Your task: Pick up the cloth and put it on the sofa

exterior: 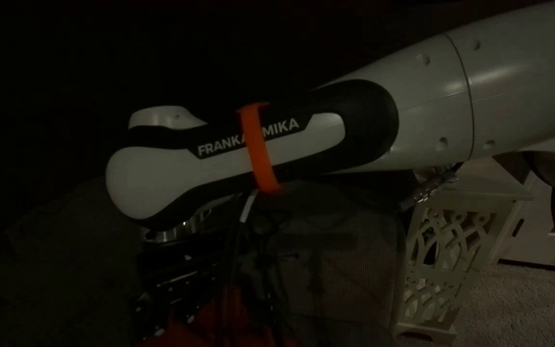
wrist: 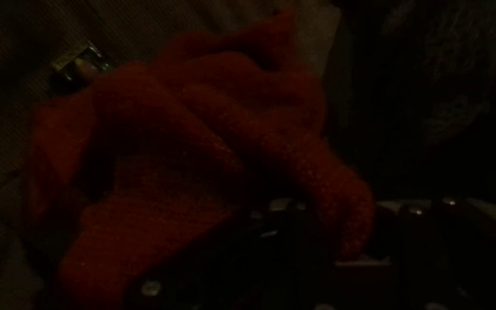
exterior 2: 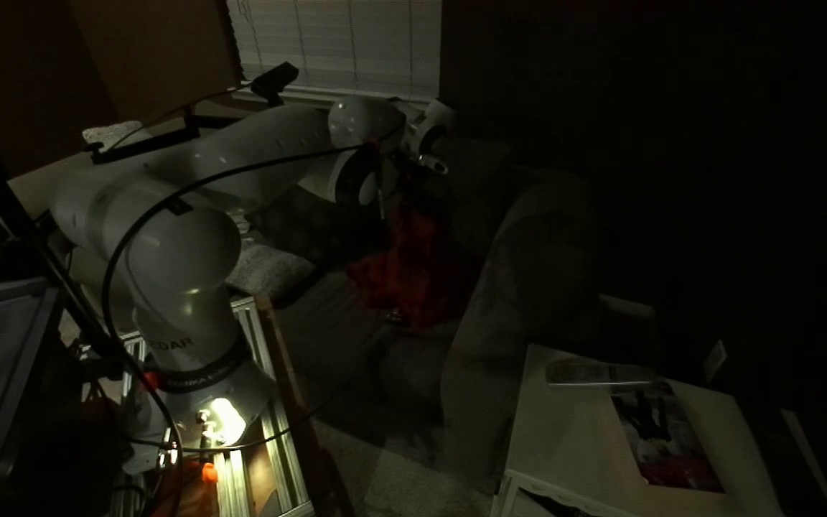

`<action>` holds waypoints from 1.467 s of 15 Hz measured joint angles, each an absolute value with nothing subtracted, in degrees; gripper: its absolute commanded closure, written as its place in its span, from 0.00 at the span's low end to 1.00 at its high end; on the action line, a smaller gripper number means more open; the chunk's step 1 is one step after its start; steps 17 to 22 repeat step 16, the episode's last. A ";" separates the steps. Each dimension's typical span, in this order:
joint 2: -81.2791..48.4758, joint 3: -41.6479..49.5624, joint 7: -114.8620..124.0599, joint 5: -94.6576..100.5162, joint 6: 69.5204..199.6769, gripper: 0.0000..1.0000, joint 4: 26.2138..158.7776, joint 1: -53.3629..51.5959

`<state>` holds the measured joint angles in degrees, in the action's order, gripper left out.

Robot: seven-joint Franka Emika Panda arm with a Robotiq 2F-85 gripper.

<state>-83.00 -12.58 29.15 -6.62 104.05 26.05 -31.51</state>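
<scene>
Cloth (wrist: 213,112), red, rumpled, nubby, pinched in my black metal gripper (wrist: 347,224) over the greyish upholstered sofa (exterior 2: 503,294), should settle slack before I release.

My smooth, white, rounded arm (exterior: 431,106) wears one bright orange band (exterior: 260,150) between pale letters (exterior: 281,127), FRANKA and MIKA. Along me there curves a long black cable (exterior 2: 108,283), and my black gripper (wrist: 345,224) has round silver screws (wrist: 151,287).
</scene>
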 measured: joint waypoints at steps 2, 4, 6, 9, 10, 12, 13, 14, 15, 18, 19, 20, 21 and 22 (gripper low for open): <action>-83.00 -13.71 24.58 -6.71 104.10 0.69 26.06 -32.87; -83.00 -14.57 19.59 -6.82 104.08 0.56 26.09 -33.37; -82.98 -14.73 16.40 -7.04 104.05 0.42 26.06 -32.97; -82.92 -14.04 15.42 -7.05 104.05 0.22 26.00 -30.96; -82.88 -13.56 15.44 -7.05 104.07 0.14 25.99 -29.97; -82.75 -11.98 16.43 -7.00 104.07 0.00 25.98 -27.94; -82.63 -10.75 17.36 -6.77 103.90 0.00 25.99 -26.97; -82.47 -9.36 18.20 -6.50 103.30 0.00 25.99 -26.10; -82.28 -8.13 18.52 -6.36 102.44 0.00 25.99 -25.31; -82.09 -7.20 18.54 -6.24 101.83 0.00 25.99 -24.59; -82.09 -7.20 18.54 -6.24 101.83 0.00 25.99 -24.59; -82.09 -7.20 18.54 -6.24 101.83 0.00 25.99 -24.59; -82.09 -7.20 18.54 -6.24 101.83 0.00 25.99 -24.59; -82.09 -7.20 18.54 -6.24 101.83 0.00 25.99 -24.59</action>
